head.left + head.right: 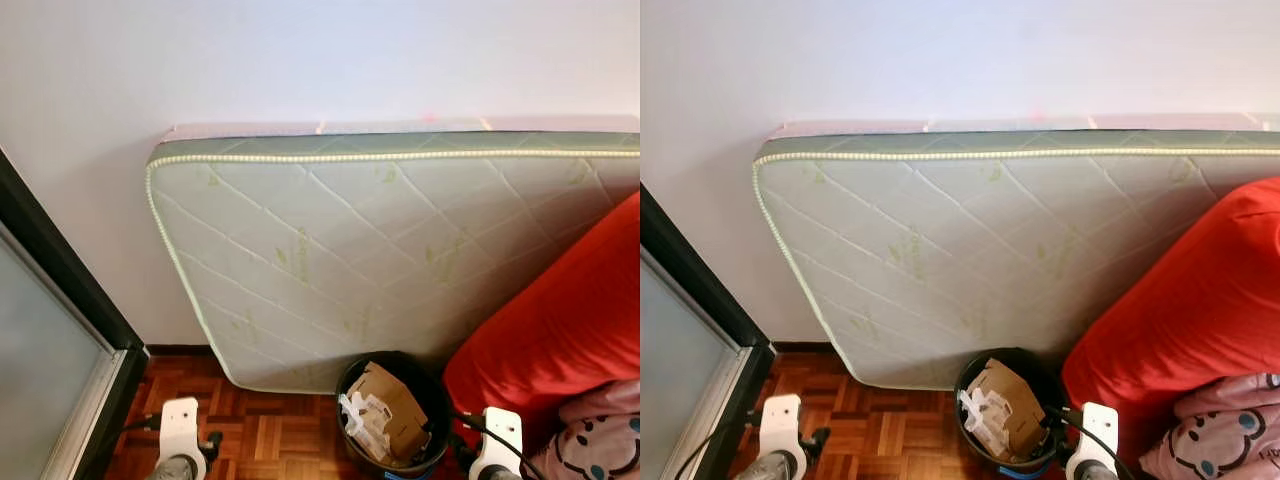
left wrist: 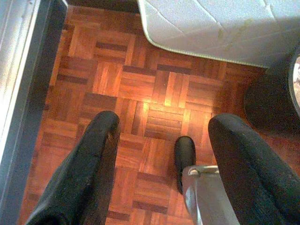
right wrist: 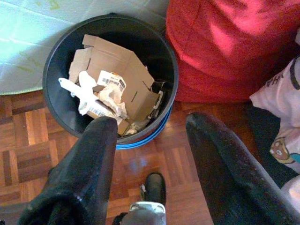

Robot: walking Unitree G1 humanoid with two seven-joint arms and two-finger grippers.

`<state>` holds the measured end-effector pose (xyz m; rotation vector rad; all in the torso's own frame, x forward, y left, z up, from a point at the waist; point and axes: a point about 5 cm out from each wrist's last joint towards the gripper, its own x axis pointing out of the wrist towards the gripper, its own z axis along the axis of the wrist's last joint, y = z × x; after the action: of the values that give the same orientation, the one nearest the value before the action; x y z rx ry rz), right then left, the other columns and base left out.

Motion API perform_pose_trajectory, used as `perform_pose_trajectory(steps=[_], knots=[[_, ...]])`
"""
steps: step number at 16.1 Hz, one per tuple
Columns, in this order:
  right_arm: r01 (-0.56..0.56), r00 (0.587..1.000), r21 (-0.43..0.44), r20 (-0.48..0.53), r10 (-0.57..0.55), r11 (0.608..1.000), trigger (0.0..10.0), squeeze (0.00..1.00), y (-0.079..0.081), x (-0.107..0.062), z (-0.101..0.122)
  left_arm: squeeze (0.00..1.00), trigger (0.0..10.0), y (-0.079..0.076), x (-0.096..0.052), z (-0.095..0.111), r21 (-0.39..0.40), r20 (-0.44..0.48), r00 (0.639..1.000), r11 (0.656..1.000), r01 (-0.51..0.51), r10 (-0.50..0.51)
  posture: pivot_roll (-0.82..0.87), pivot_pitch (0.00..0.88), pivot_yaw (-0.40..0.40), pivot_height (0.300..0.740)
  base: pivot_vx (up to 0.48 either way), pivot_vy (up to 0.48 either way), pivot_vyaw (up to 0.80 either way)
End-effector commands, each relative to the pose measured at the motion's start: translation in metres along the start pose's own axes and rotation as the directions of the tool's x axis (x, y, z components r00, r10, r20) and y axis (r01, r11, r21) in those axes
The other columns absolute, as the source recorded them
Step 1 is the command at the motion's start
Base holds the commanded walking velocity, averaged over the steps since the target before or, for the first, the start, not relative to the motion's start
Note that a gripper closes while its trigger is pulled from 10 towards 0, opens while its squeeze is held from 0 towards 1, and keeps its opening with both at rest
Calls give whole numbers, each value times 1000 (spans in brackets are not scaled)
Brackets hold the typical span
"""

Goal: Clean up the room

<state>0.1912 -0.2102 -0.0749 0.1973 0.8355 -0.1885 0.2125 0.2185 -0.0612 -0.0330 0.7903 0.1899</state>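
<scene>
While both arms hang low w/ nothing held, the bin (image 3: 110, 75) already holds cardboard (image 3: 119, 70) & crumpled paper (image 3: 96, 96). Left gripper (image 2: 164, 154) & right gripper (image 3: 150, 154) fingers are spread, empty. Floor (image 2: 140, 89) nearby looks tidy; prob. more to find elsewhere.

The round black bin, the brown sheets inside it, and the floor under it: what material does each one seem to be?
The round black bin looks like smooth plastic, judging by its even, slightly glossy wall. The folded brown sheets inside it look like matte cardboard, with creases and cut slots. The reddish-brown floor looks like varnished wood parquet: small strips in alternating squares, with a shine.
</scene>
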Motion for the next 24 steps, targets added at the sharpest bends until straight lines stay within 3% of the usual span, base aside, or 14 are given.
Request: perform_pose_trajectory(steps=[1, 18, 24], knots=[[-3, 1000, -11, -10, 3, 1000, 10000, 0, 0, -1, -4, 0, 10000, 0, 0, -3, 1, -14, 1000, 1000, -9, 9, 71, 6, 8, 740, 0, 0, 0], [-23, 997, -59, -76, 18, 998, 10000, 0, 2, -5, -22, 0, 10000, -2, -3, -14, -15, -44, 999, 1000, -13, 12, 65, 0, 15, 740, 0, 0, 0], [-24, 997, -56, -78, 19, 998, 10000, 0, 2, -5, -22, 0, 10000, -2, -3, -13, -19, -41, 999, 1000, -16, 15, 69, 13, 13, 740, -307, 0, 0]])
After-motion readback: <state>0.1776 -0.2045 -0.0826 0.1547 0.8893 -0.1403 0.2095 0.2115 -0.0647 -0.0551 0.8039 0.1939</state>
